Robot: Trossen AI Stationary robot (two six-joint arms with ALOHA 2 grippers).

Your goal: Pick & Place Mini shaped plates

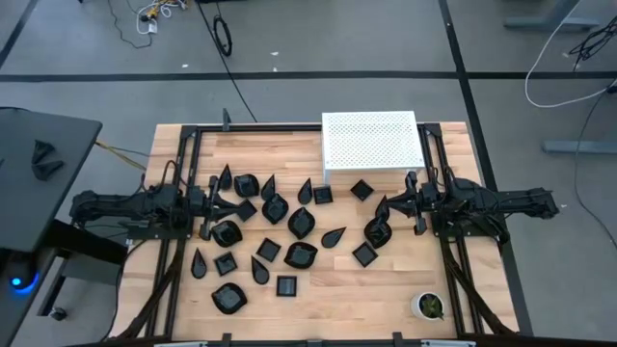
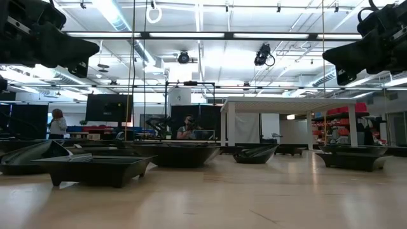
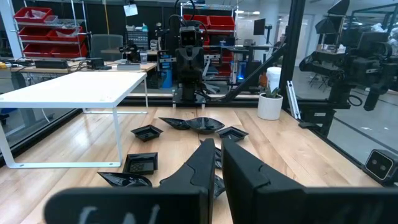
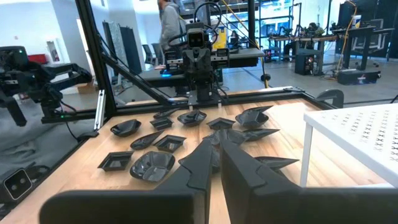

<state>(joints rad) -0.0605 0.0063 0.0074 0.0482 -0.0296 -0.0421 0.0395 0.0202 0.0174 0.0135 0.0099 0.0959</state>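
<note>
Across wooden table (image 1: 386, 289): mini shaped plates (image 1: 300, 224) scattered over middle, between 2 arms. Left gripper (image 1: 220, 203) raised at left side, fingers nearly together, holding nothing. Right gripper (image 1: 393, 205) raised at right side, fingers nearly together, nothing held. White perforated stand (image 1: 371, 143) at far edge. Potted plant (image 1: 428, 306) near right corner.

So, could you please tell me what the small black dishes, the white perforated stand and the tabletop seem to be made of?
The mini shaped plates look like glossy black moulded plastic or glazed ceramic; highlights glint on their rims, and the look alone does not settle which. The white stand appears to be painted perforated metal, with regular holes and thin legs. The table looks like light finished wood, showing plank seams and grain.
</note>
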